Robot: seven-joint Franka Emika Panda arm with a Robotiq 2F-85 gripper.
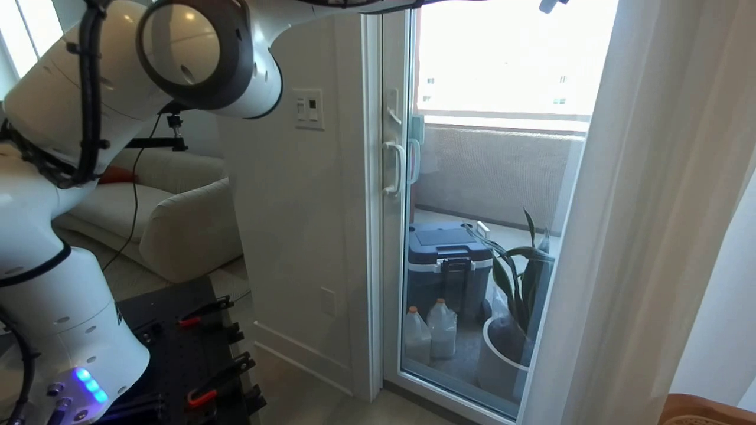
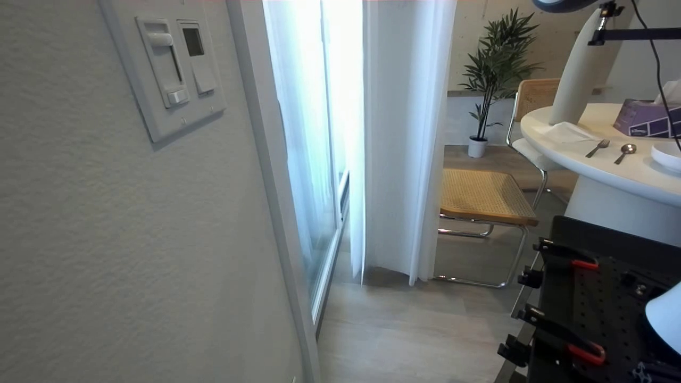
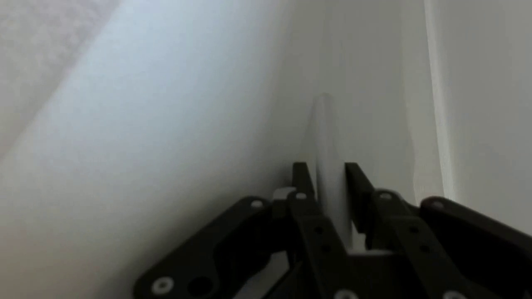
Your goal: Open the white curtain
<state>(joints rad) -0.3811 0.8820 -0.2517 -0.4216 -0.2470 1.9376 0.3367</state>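
Note:
The white curtain hangs in tall folds at the right of an exterior view (image 1: 644,206). It also hangs beside the glass door in an exterior view (image 2: 396,149), its hem near the floor. In the wrist view the curtain (image 3: 374,104) fills much of the background. My gripper (image 3: 326,166) has its fingers drawn close together on a narrow upright fold of the curtain. The fold lies against the right finger. A thin sliver shows beside the left fingertip. The gripper is outside both exterior views; the arm (image 1: 207,56) reaches out over the top edge.
The white-framed glass door has a handle (image 1: 394,168). A cooler (image 1: 446,260) and potted plant (image 1: 502,354) stand behind the glass. A cane chair (image 2: 481,197) stands just behind the curtain. A round table (image 2: 601,165) and black base cart (image 2: 606,298) are at right.

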